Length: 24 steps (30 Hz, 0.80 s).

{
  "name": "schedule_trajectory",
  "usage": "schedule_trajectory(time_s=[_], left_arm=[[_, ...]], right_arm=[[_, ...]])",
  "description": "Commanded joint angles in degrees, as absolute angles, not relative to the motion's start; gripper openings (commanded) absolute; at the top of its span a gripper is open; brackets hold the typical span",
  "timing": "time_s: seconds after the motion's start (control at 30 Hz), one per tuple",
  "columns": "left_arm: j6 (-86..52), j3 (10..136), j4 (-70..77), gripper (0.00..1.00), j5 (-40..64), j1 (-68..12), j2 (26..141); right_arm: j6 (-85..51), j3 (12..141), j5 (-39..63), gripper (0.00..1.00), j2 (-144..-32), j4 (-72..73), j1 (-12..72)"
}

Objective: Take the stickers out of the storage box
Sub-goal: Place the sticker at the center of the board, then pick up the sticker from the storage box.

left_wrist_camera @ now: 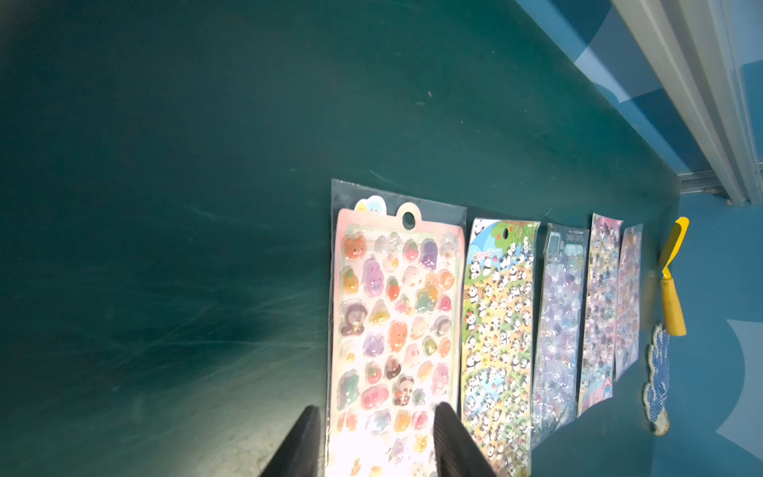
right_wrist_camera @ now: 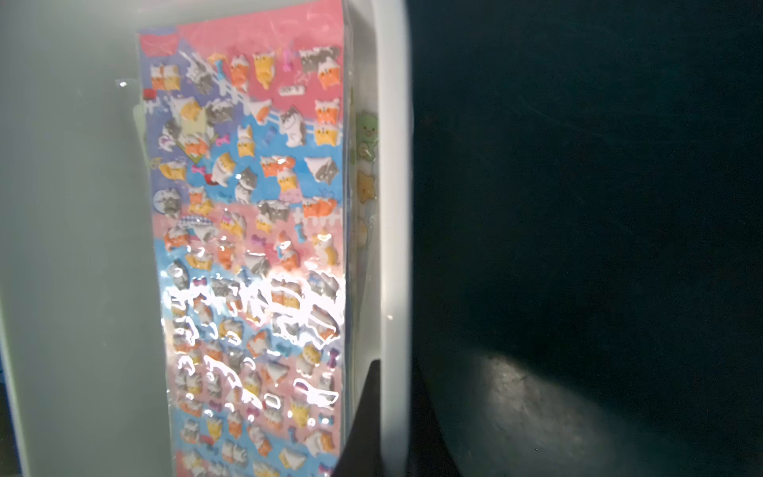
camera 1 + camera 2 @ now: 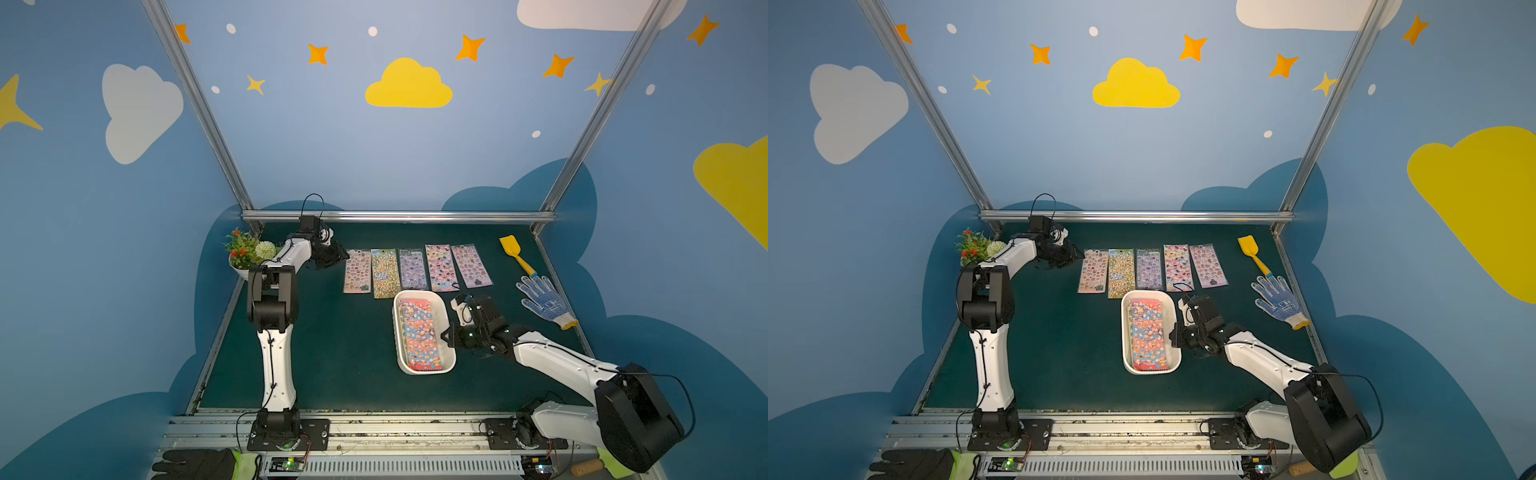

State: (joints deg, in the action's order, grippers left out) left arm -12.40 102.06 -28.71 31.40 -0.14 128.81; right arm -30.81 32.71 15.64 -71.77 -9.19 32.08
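Stickers [image 3: 419, 332] lay in the storage box [image 3: 424, 371], whose rim the right end effector [image 3: 446, 336] clamped, likely to steady it; the left end effector [image 1: 377, 409] stood apart astride a laid-out pink sheet [image 1: 392, 309].

Green table [image 3: 340, 365]: five stickers [image 3: 412, 269] (a row), storage box [image 3: 417, 293], shovel [image 3: 510, 244], glove [image 3: 542, 299], plant [image 3: 245, 251].

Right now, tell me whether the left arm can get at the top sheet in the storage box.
Probably yes. Only flat sticker sheets lie between the left gripper and the storage box, the top sheet lies uncovered, and the right gripper clamps only the opposite rim.
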Motion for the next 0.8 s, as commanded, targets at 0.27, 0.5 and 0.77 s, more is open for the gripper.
schedule_trajectory(time_s=[0.27,0.5,0.77], left_arm=[[-15.09,90.02,-24.32,0.54,29.02,-1.51,111.33],[-16.77,82.76,-23.83,0.53,26.52,-3.57,101.06],[-14.84,79.38,-27.98,0.54,21.88,-8.44,88.35]], right_arm=[[-30.59,33.39,13.4,0.0,-69.67,-8.6,32.34],[-30.54,33.79,11.16,0.0,-67.47,-10.33,32.44],[-30.22,35.34,8.47,0.0,-65.83,-13.6,32.34]])
